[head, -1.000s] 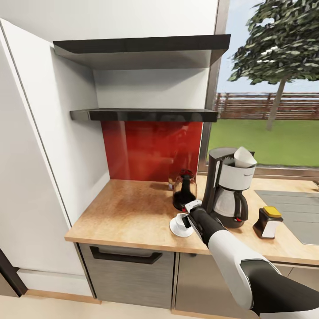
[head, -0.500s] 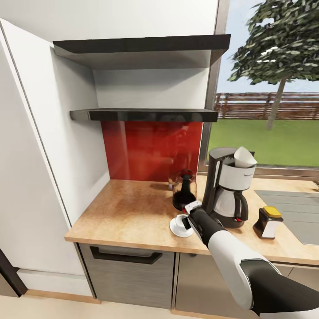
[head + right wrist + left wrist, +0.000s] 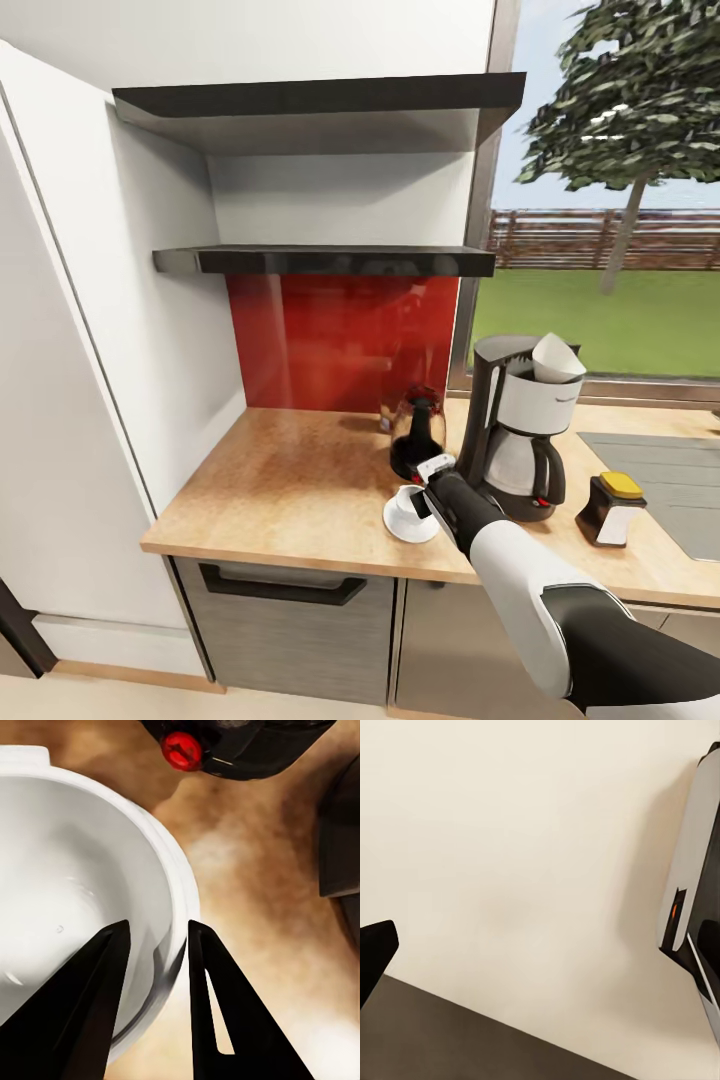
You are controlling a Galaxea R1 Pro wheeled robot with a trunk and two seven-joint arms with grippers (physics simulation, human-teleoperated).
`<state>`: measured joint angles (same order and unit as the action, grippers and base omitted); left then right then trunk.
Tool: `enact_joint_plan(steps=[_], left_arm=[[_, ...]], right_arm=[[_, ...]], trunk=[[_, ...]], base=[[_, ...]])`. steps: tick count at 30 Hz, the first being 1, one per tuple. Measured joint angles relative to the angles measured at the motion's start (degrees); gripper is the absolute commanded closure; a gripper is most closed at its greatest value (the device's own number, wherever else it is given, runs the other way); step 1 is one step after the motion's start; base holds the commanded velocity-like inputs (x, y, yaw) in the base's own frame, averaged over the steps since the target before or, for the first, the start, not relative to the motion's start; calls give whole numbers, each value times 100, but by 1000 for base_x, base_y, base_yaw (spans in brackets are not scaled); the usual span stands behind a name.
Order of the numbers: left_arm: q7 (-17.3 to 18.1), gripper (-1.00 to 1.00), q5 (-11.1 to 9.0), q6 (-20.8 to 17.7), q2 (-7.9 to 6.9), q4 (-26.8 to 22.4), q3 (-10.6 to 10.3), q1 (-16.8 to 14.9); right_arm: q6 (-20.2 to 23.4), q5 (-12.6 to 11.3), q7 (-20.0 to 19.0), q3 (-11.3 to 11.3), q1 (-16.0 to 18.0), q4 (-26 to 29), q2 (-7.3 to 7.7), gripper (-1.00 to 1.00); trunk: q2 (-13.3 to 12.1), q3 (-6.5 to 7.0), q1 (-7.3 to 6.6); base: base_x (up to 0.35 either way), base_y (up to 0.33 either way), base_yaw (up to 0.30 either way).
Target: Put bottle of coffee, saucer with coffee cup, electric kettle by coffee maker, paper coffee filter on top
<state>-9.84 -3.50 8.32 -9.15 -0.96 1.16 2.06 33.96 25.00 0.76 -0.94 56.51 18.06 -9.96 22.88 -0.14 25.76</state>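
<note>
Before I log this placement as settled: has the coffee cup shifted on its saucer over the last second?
No. The coffee cup sits at the same spot on the saucer beside the coffee maker; only the camera moved.

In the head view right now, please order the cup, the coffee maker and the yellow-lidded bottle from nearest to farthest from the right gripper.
1. Cup: at the right gripper, its wall between the fingers.
2. Coffee maker: just right of the gripper.
3. Bottle: farther right, near the counter's front edge.
</note>
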Motion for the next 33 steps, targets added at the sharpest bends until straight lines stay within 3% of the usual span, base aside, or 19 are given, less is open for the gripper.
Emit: enact_joint_plan(steps=[24,25,33], left_arm=[[3,-100,0,0,9,0,8,0],[2,-100,0,0,9,0,8,0],[0,-100,0,0,9,0,8,0]], right_arm=[[0,0,2,-1,0,4,0,100],[0,0,2,-3,0,5,0,-100],[0,-13,-10,-7,0,8,0,-100]], trunk=[[0,0,0],[0,0,0],[0,0,0]], base=[[23,0,0],[0,0,0],[0,0,0]])
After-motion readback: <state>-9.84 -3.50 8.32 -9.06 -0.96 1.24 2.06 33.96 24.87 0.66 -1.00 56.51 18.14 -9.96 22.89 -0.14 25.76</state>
